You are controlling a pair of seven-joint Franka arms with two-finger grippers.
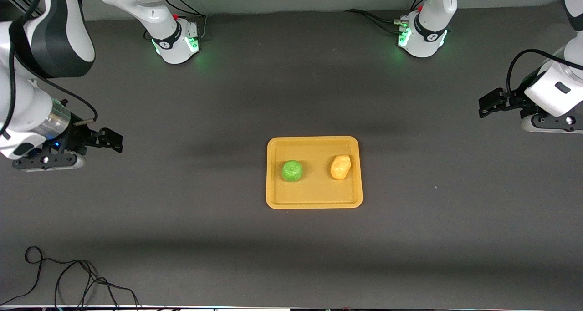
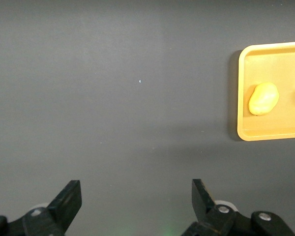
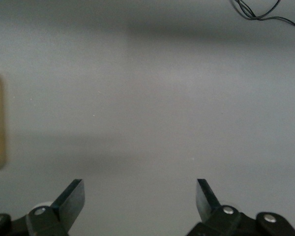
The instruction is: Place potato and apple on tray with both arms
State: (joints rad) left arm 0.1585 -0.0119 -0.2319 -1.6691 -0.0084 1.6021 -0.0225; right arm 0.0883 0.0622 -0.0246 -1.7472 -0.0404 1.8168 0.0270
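The apple (image 1: 292, 171) at nine o'clock and the potato (image 1: 340, 167) at three o'clock both rest on the tray (image 1: 314, 202), so the task looks finished. The left gripper (image 2: 136, 201) and the right gripper (image 3: 139, 199) hang released and empty over bare table at their own ends.

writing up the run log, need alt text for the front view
A yellow-orange tray on a dark table holds a green apple and a potato, side by side, apart. The left gripper and right gripper wait at the table's ends, jaws open.

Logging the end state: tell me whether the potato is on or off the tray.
On. The potato lies inside the tray rim, toward the left arm's end, beside the apple.
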